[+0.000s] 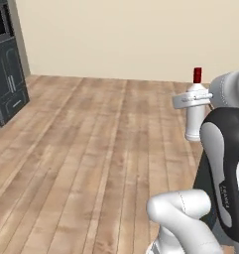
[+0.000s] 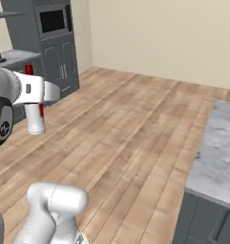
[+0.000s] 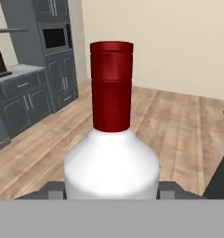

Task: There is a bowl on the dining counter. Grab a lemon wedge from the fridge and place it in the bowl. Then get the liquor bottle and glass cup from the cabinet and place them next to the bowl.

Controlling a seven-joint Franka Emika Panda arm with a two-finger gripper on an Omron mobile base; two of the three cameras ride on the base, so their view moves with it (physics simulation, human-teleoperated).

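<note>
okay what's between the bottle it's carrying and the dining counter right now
Only bare wooden floor, seen in the right base view: the liquor bottle hangs in the gripper at left, the dining counter at right.

Arm: glossy white shell segments, rounded, tube-like. Dark grey-black joint covers between segments, smooth, curved, with thin white outline at edges. Small white lettering printed on dark joint cover in left base view; small round white logo mark on dark joint in right base view. Lower link bulbous, white, elbow-shaped, faint seam lines across it. Wrist section white, flat flange with tiny dark screw spots. Claw (image 3: pixel 111 190) finger tips small, dark grey, blocky. No cables seen.
</note>
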